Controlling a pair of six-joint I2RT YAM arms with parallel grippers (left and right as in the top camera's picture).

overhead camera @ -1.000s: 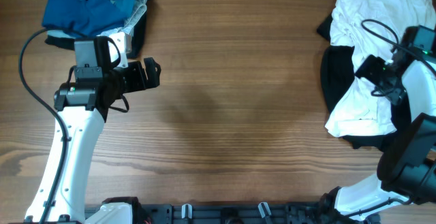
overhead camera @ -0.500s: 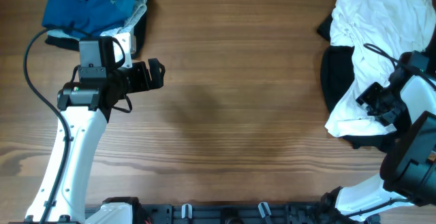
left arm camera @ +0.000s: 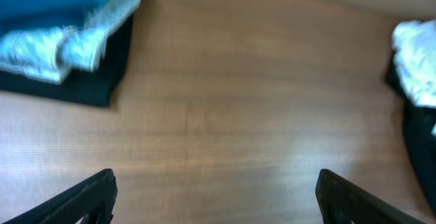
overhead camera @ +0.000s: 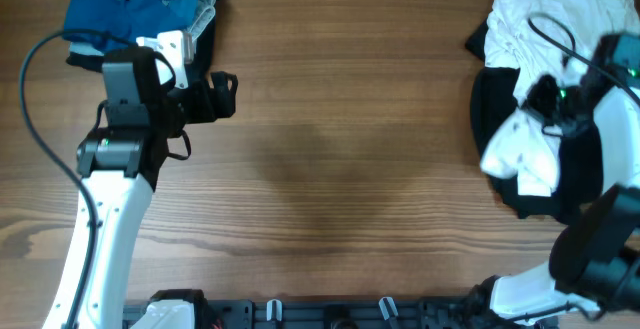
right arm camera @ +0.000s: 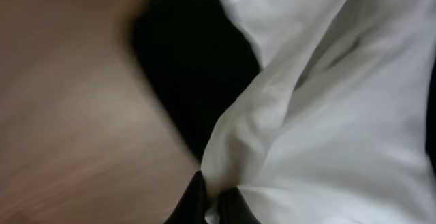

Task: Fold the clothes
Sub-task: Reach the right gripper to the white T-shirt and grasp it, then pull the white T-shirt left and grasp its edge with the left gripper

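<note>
The clothes lie heaped at the table's right edge: a crumpled white shirt [overhead camera: 550, 14] on top of a black garment [overhead camera: 490, 109]. My right gripper [overhead camera: 538, 97] reaches into the heap. In the right wrist view it [right arm camera: 212, 207] is shut on a raised fold of the white shirt [right arm camera: 327, 115], with the black garment [right arm camera: 194, 67] just behind. My left gripper [overhead camera: 224, 97] hovers open over bare wood at the left, far from the heap. Its fingers [left arm camera: 88, 197] stand wide apart with nothing between them. The white shirt [left arm camera: 415, 60] shows at that view's right edge.
A folded stack with a blue piece [overhead camera: 130, 4] on top sits at the back left, right behind my left arm. It shows as blue, pale patterned and black layers [left arm camera: 61, 40] in the left wrist view. Bare wooden tabletop [overhead camera: 350, 149] spans the middle.
My right gripper has closed on a fold of the white shirt and shifted toward the back, bunching the shirt's lower part. My left gripper has drifted slightly back, still open.
</note>
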